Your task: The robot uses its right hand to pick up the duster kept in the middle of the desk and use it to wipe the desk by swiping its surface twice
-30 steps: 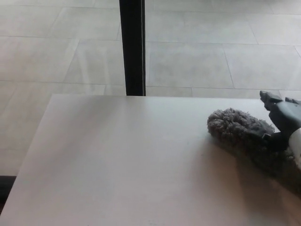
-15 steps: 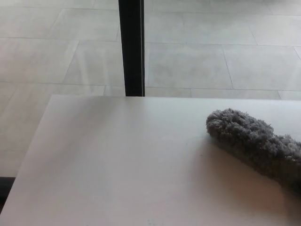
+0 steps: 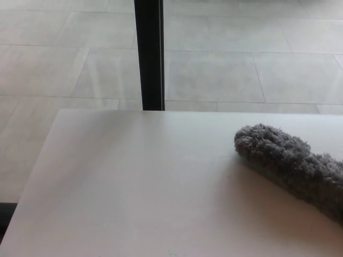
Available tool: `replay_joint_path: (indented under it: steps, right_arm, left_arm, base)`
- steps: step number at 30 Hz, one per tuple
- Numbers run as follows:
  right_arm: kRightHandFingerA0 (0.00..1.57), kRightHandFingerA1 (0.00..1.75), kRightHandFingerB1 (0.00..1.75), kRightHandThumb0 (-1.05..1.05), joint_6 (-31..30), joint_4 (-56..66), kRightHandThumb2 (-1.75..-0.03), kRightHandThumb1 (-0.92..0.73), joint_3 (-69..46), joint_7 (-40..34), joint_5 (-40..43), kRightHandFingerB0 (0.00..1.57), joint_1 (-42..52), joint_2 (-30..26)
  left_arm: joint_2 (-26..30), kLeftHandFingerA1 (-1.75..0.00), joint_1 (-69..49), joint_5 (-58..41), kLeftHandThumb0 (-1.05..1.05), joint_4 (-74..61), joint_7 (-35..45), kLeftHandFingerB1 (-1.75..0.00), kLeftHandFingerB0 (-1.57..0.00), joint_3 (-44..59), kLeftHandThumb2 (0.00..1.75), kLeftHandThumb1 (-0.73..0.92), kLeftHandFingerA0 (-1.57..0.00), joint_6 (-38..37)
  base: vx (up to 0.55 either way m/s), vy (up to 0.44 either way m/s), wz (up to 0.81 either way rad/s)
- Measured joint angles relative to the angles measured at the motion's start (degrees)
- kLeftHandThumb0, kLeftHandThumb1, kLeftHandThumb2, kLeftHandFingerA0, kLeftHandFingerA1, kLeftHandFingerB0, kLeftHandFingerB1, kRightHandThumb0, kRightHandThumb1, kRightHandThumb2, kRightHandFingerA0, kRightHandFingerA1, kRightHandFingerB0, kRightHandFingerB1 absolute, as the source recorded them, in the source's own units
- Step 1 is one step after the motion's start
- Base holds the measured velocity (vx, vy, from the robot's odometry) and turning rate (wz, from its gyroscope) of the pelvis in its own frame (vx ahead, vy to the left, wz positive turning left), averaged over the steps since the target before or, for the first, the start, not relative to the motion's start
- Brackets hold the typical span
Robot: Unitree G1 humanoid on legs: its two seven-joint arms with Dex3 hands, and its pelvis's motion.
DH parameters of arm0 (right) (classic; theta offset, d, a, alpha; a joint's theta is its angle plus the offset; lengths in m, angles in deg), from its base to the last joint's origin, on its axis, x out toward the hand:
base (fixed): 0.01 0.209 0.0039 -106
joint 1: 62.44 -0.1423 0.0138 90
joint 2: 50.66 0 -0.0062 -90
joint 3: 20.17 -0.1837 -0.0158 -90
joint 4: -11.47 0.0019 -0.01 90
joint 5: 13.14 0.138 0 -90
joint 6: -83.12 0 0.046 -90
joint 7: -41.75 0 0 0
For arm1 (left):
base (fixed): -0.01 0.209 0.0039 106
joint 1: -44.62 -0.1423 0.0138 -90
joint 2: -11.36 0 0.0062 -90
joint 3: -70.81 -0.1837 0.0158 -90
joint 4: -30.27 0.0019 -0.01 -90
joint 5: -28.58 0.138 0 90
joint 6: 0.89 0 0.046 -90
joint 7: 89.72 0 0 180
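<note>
white desk [image 3: 134, 187] fills lower frame, its left edge running diagonal, near edge and right side cut off by the picture. dark strip at bottom-left corner, too little showing to identify. beyond the far edge, pale tiled floor [image 3: 64, 59] with a black vertical post [image 3: 149, 53] rising out of the top of frame, base meeting the desk's far edge line. grey fluffy duster [image 3: 289, 160] lies flat on desk at right, angled down toward the right, its far end cut off by the frame edge; handle not visible. neither robot hand shows, so hand state can't be told.
</note>
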Motion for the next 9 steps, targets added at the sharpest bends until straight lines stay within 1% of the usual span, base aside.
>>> replay_joint_path:
  steps: [1,2,3,4,5,6,7,8,9]
  right_arm:
    - [0.00,0.37,0.34,-0.87,0.32,-0.87,-0.99,-0.60,-0.97,-0.15,0.45,0.05,0.57,0.15]
    - [0.00,0.36,0.29,-0.92,1.09,-2.98,-1.01,-0.61,-3.29,-0.47,1.44,0.05,1.89,0.70]
    - [0.00,0.40,0.34,-0.92,1.57,-4.34,-1.04,-0.62,-4.80,-0.71,2.09,0.02,2.84,1.13]
    - [0.00,0.40,0.34,-0.92,2.12,-5.81,-1.04,-0.62,-6.47,-1.01,2.82,0.02,3.88,1.66]
    - [0.00,0.41,0.34,-0.93,2.70,-7.45,-1.06,-0.62,-8.42,-1.45,3.71,0.01,5.05,2.42]
    - [0.00,0.47,0.40,-0.93,3.12,-8.45,-1.04,-0.63,-9.64,-1.74,4.26,0.00,5.70,2.95]
    - [0.00,0.47,0.40,-0.93,3.68,-9.75,-1.04,-0.63,-11.09,-2.06,5.01,0.00,6.58,3.62]
    - [0.00,0.45,0.35,-0.99,4.24,-10.72,-1.08,-0.66,-12.76,-2.44,5.81,0.00,7.63,4.59]
    - [0.00,0.45,0.35,-0.99,4.48,-11.09,-1.08,-0.66,-13.44,-2.56,6.12,0.00,8.02,4.98]
  left_arm:
    - [0.00,-0.57,-0.03,0.00,-0.89,0.02,-0.02,-0.41,-0.21,0.00,0.82,0.91,-0.28,0.00]
    - [0.00,-0.57,-0.09,0.01,-0.88,0.06,-0.10,-0.42,-0.21,-0.01,0.81,0.91,-0.27,0.00]
    - [0.00,-0.59,-0.12,0.01,-0.93,0.11,-0.15,-0.45,-0.21,-0.01,0.92,0.84,-0.29,0.00]
    - [0.00,-0.59,-0.19,0.02,-0.93,0.18,-0.24,-0.45,-0.21,-0.01,0.92,0.84,-0.29,0.00]
    - [0.00,-0.57,-0.26,0.03,-0.86,0.25,-0.36,-0.40,-0.22,-0.08,0.81,0.92,-0.29,0.00]
    - [0.00,-0.58,-0.28,0.04,-0.86,0.31,-0.46,-0.42,-0.20,-0.12,0.81,0.92,-0.28,0.00]
    - [0.01,-0.58,-0.30,0.06,-0.86,0.40,-0.57,-0.42,-0.20,-0.16,0.81,0.92,-0.28,0.00]
    - [0.01,-0.59,-0.33,0.07,-0.86,0.52,-0.71,-0.41,-0.25,-0.20,0.78,0.92,-0.32,0.00]
    - [0.01,-0.59,-0.34,0.08,-0.86,0.57,-0.76,-0.41,-0.25,-0.22,0.78,0.92,-0.32,0.00]
  base:
    - [0.00,0.000,0.00]
    - [0.00,0.000,0.00]
    - [0.00,0.000,0.00]
    - [0.00,0.000,0.00]
    - [0.00,0.000,0.00]
    - [0.00,0.000,0.00]
    - [0.00,0.000,0.00]
    - [0.00,0.000,0.00]
    - [0.00,0.000,0.00]
